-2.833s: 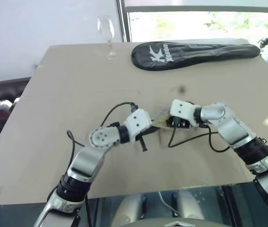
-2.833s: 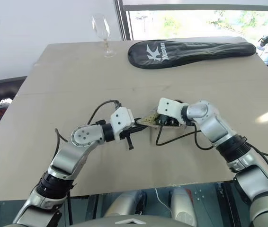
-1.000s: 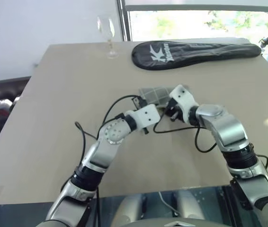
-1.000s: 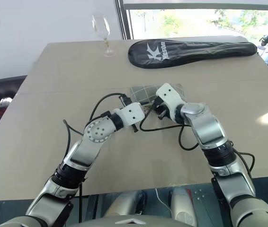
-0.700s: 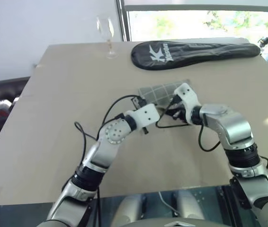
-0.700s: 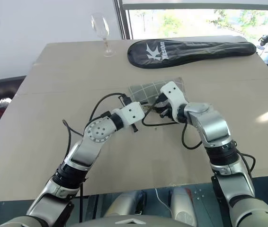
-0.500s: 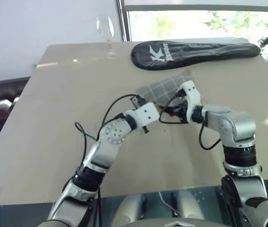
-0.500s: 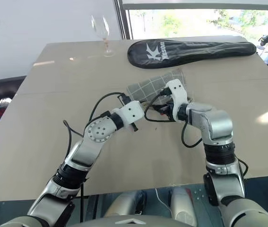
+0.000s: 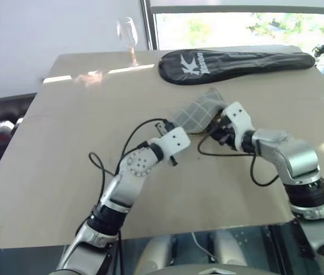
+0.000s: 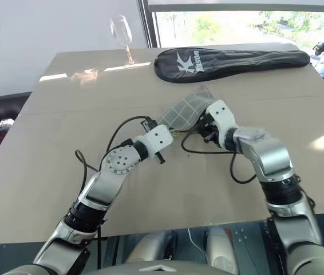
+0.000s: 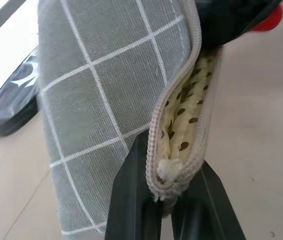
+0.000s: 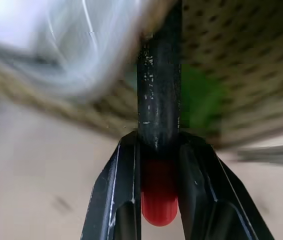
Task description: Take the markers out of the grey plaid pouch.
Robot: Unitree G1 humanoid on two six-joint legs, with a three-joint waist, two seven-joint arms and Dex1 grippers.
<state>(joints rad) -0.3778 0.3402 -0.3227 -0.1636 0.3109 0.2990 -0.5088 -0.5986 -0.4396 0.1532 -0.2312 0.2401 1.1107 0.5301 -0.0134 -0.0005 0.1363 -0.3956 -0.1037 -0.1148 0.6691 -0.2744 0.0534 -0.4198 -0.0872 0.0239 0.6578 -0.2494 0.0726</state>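
Where legible, racket cover (image 9: 236, 64) reads "K", perhaps "Kason" — pouch (image 9: 195, 113) unlabelled.

pouch (image 9: 199, 113): 1 | marker (image 12: 157, 125): 1 | racket cover (image 9: 233, 64): 1 | wine glass (image 9: 129, 35): 1

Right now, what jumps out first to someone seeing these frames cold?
Mid-table, both grippers meet at the grey plaid pouch, lifted off the table: the left gripper pinches its zipper end, the right gripper is clamped on a black marker with a red end at the pouch's mouth. At the far edge lie a black racket cover and a wine glass in the left corner.
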